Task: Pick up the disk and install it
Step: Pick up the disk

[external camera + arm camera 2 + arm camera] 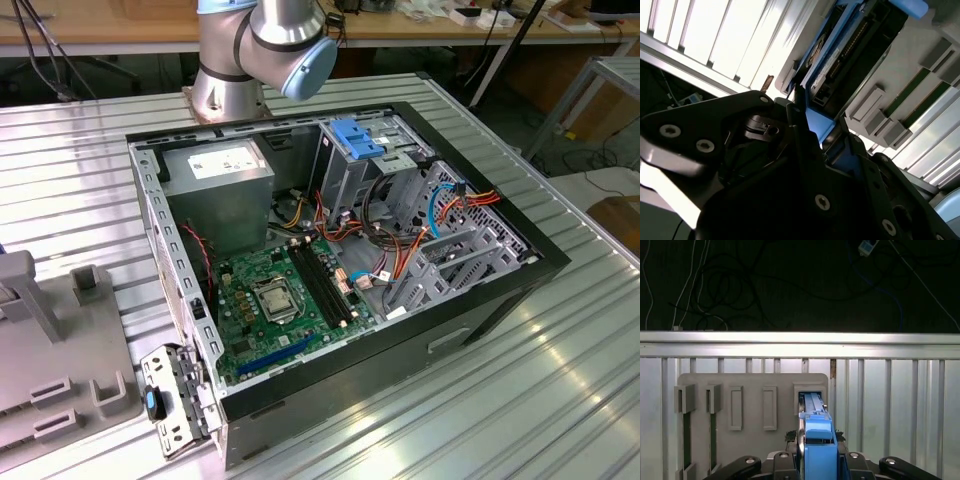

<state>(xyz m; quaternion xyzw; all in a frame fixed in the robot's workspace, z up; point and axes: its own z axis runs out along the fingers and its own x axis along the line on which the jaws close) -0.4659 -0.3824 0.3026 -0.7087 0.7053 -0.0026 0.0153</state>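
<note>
Tool [821,129] judged pinched onto dark grey hard drive in bright blue plastic carrier [818,440], stood edgewise in grey slotted holder [752,382] on ribbed worktop [890,405]. Pickup under way. Installation left: open black computer case [480,310], metal drive cage [345,175] at 1 o'clock.

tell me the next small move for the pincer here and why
Probably pull the disk straight out of its slot in the grey holder, without tilting: the pincer straddles the disk's blue carrier, whose far end sits in the slot. It seems to be clamped.
</note>
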